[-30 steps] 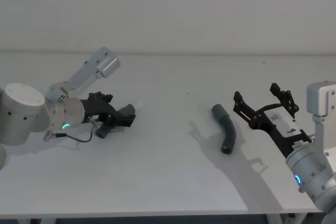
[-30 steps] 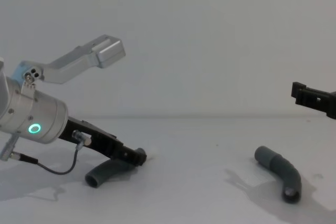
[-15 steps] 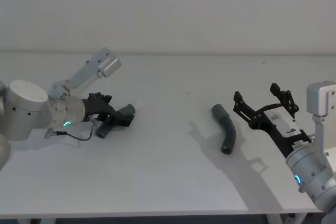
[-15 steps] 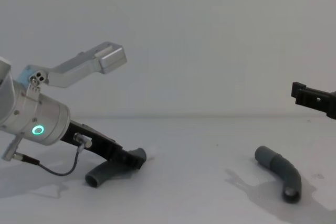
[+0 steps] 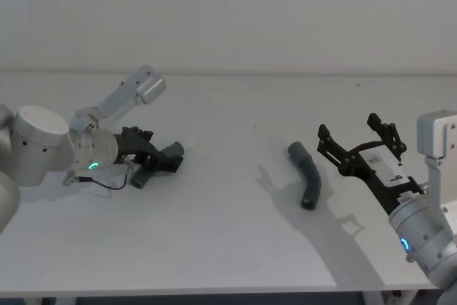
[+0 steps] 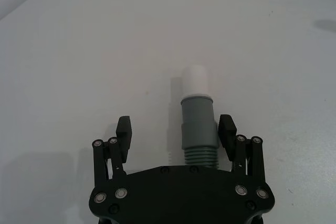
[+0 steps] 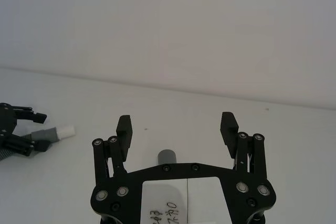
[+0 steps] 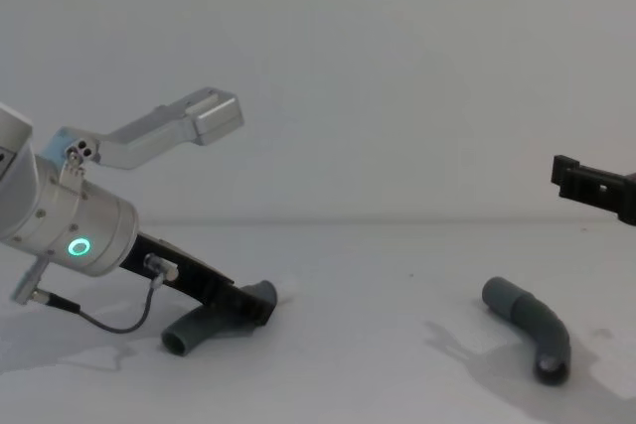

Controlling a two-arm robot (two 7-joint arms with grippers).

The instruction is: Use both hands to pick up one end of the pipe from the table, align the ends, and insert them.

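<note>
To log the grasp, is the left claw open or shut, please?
Open: the black left claw straddles the grey collared pipe piece, one finger well clear.

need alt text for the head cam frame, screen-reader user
The left gripper lies low over the white table, fingers either side of one bent grey pipe piece. The second pipe piece lies alone to the right, and the right gripper hovers open just beyond it, not touching.

Lying well apart on the white table (image 5: 228,244) as two bent dark grey tubes. Resting at mid-left of the head view as the left pipe piece (image 8: 197,327), with ribbed collar (image 6: 198,127) and whitish tip (image 6: 195,81) poking out between the spread fingers of the left gripper (image 5: 171,161). Resting right of centre as the right pipe piece (image 5: 309,176), with plain collar (image 5: 295,151) pointing toward the upper left.
</note>
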